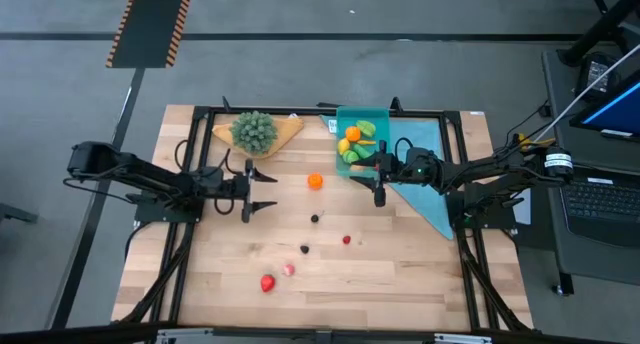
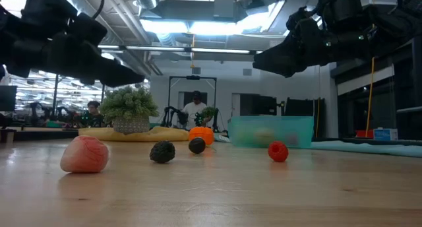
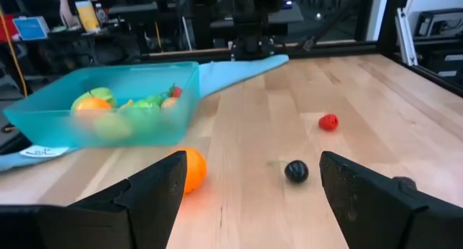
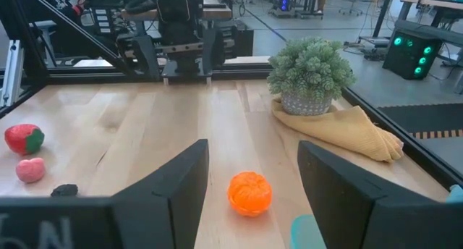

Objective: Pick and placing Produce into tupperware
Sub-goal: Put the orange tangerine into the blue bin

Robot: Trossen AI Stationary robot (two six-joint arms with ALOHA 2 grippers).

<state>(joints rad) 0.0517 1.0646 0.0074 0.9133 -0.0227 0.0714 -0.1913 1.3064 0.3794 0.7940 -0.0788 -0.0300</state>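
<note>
- tupperware [image 1: 376, 119]: translucent teal box, low walls, sits at the far side of the desk [image 1: 220, 274], mostly on the light-blue cloth [image 1: 428, 184].
- Inside the tupperware: several produce pieces, an orange piece [image 1: 353, 134], yellow and green ones around it; through the wall in the left wrist view they read as blurred orange, green and yellow shapes [image 3: 116, 108].
- Loose produce on the desk: orange tangerine-like piece [image 1: 315, 181] near the middle, just in front of the box; small dark berry [image 1: 315, 219] nearer the front; small red berry [image 1: 347, 240] to its right; another dark piece [image 1: 304, 249]; pale pink piece [image 1: 288, 270]; red strawberry-like piece [image 1: 267, 282] at the front.
- Low view: pink piece [image 2: 84, 154] nearest the camera, two dark pieces [image 2: 162, 152] and the red berry [image 2: 277, 151] apart from each other.
- left tool [image 1: 262, 189]: fingers spread wide, released, nothing between them, hovering over bare desk left of the orange piece.
- right tool [image 1: 378, 179]: fingers apart, nothing gripped, hovering at the near edge of the tupperware, pointing toward the orange piece [image 4: 249, 193].
- Bushy green plant [image 1: 254, 130] in a pot on a tan cloth [image 1: 285, 132], far left of the box, well apart from the loose pieces.
- Nothing lies between the orange piece and the box.
- People at work benches in the room behind, far off [image 2: 195, 108].
</note>
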